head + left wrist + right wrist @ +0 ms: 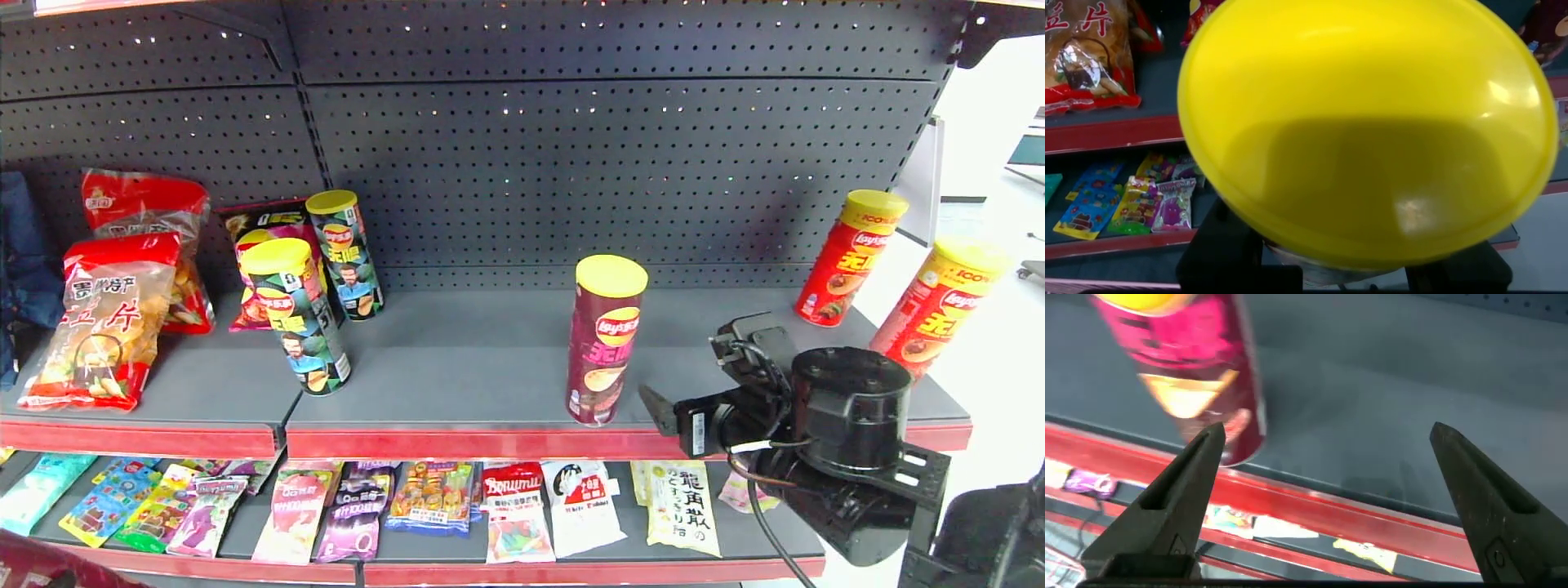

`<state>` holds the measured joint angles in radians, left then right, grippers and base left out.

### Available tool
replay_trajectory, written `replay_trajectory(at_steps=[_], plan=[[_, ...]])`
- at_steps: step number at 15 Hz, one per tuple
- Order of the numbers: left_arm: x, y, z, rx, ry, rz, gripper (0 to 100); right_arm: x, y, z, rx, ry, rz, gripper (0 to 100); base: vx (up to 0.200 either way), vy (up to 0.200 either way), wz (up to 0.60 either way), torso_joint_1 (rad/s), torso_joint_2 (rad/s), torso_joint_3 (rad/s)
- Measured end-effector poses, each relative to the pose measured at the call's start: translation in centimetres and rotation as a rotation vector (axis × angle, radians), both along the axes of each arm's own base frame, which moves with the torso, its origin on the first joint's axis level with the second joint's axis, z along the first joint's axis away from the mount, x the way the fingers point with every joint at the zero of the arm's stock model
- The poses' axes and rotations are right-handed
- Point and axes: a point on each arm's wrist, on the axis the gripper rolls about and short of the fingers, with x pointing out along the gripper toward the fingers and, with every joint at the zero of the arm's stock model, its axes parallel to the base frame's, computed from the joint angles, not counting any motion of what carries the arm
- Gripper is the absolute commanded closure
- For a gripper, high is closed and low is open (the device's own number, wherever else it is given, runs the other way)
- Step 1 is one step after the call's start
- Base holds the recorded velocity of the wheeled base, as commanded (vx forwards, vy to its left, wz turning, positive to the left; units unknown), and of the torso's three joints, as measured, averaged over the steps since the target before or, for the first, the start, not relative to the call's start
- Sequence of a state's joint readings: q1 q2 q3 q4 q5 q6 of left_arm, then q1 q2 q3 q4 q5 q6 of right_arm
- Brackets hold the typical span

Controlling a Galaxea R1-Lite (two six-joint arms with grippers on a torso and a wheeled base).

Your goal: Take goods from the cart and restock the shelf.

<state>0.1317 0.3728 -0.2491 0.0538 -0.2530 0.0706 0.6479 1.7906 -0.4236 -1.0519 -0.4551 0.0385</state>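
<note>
Currently the right gripper (1327,433) hangs released beside an upright maroon yellow-lidded tube (602,343) on the grey metal shelf (482,367); whether the left gripper (1339,273), by a round yellow plastic lid (1364,122), grasps anything cannot be told.

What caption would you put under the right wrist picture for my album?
Open right gripper near the maroon chip can standing at the shelf edge.

Wide-spread right gripper (1327,437), left gripper (1335,268) closed on a can (1368,122)
The right arm (849,416) sits low on the robot's right, its wrist turned inward, and the two dark fingers (1167,506) stand well apart, both tips free. The left gripper's dark fingers (1221,249) press the yellow-lidded can from either side
</note>
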Motion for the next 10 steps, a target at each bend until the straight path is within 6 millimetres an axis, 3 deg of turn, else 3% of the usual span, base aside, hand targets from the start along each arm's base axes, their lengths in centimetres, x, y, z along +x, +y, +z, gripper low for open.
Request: replay_trajectory(at_steps=[10], plan=[[0.0, 0.0, 0.0, 0.0, 0.001, 0.0, 100, 3.1, 0.1, -2.6, -0.04, 0.057, -0.056, 0, 0.0, 0.0, 0.0, 0.0, 0.0, 0.0]])
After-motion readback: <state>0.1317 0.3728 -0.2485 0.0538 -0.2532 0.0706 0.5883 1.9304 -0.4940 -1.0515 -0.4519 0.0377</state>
